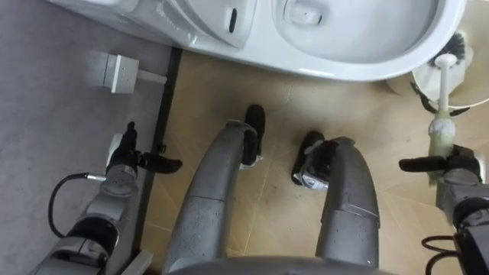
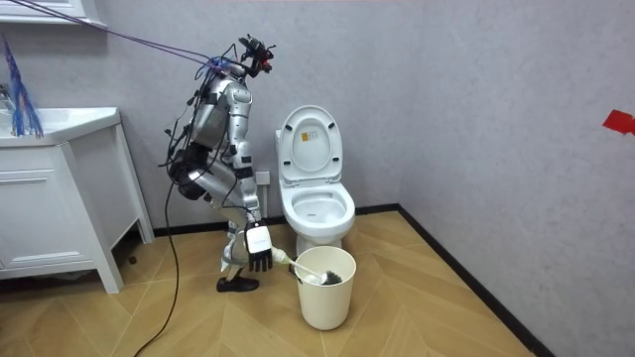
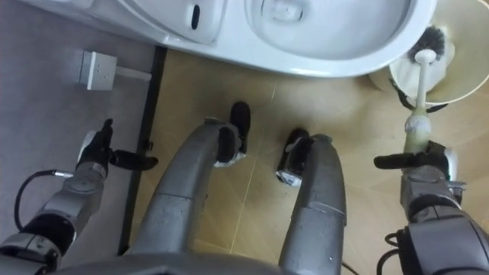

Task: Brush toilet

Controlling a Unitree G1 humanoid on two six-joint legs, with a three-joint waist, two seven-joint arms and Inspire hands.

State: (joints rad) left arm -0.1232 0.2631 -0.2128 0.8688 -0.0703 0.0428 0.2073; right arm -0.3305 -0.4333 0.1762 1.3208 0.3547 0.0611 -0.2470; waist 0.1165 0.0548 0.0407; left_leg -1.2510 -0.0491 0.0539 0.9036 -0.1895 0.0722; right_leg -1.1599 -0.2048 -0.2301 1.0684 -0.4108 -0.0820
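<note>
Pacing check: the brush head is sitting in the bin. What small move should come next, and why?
Probably lift the toilet brush straight up out of the bin: the right hand grips its handle, its bristles lie inside the bin, and the toilet bowl is beside it. The left hand hangs open.

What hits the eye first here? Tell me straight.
The white toilet, its lid raised, draws the eye first. Beside it the robot bends, its right hand gripping a toilet brush whose head sits in a cream bin. Its left hand hangs open at its side.
</note>
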